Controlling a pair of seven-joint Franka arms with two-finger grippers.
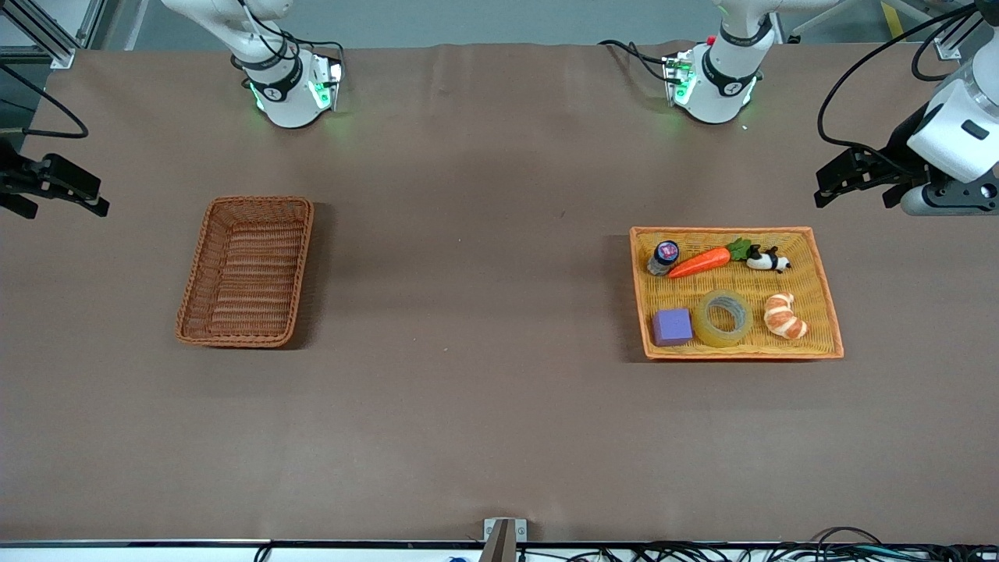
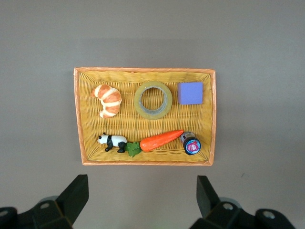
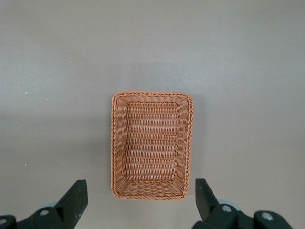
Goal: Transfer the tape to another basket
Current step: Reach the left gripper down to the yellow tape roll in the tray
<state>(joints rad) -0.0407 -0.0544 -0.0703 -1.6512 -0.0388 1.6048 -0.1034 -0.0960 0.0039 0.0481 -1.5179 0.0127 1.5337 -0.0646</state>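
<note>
Two baskets sit on the brown table (image 1: 484, 421) and no step has started yet, so you are at the very beginning

Start at the right arm's end of the table. Your right gripper (image 1: 58, 191) hangs up in the air by that edge, and its jaws are spread wide with nothing in them. In the right wrist view you can see its two black fingers (image 3: 76, 200) far apart. The basket (image 1: 248, 269) lies near it, dark reddish-brown, with nothing inside. This is where the tape must go.

Now look toward the left arm's end. The orange tray (image 1: 827, 312) holds six things. The tape (image 1: 723, 318) lies flat in the row nearest the front camera, between the purple block (image 1: 672, 326) and the croissant (image 1: 783, 315). It touches neither one, but both are close. In the farther row are the little bottle (image 1: 663, 257), the carrot (image 1: 702, 262) and the toy panda (image 1: 769, 260).

Your left gripper (image 1: 855, 183) hangs in the air past the tray's corner, near the table edge. Its jaws are wide apart too, and it holds nothing.

Next, I think you should bring the left gripper over the tape and go straight down. One finger could go in the hole and one outside the ring. Take care not to bump the block or the croissant.

The bottle cap has a blue and pink label (image 2: 192, 146), but the writing is too small to read
</note>
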